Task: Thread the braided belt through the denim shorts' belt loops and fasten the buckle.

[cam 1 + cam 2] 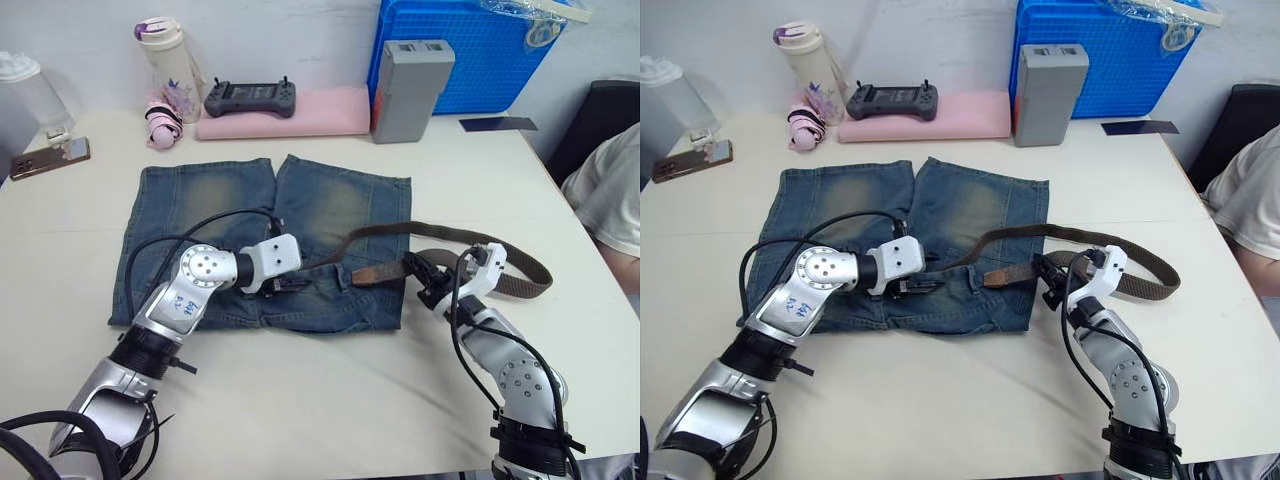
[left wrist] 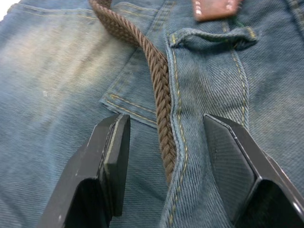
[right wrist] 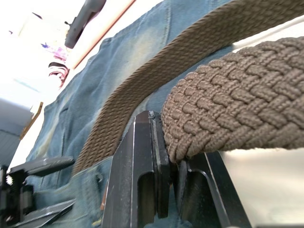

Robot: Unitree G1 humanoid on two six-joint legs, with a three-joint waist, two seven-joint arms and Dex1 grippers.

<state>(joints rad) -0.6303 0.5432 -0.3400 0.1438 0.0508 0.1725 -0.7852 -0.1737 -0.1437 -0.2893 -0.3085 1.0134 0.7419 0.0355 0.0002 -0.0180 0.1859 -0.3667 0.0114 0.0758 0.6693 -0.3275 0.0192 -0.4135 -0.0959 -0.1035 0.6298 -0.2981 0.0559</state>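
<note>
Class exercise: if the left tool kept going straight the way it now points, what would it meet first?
Probably the braided belt lying between its open fingers, on the denim shorts. Farther along sits a belt loop. Depth is hard to judge, so cloth and belt may be touched together.

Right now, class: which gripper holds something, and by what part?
The right gripper pinches the braided belt on its woven strap, at the loop beside the denim shorts. The left gripper is open astride the strap, holding nothing.

White counter (image 1: 300, 400) stands against a pale wall (image 1: 300, 30). Blue crate (image 1: 480, 50) sits at the counter's far edge against the wall. Dark chair (image 1: 600, 120) stands just beyond the counter's right edge.
</note>
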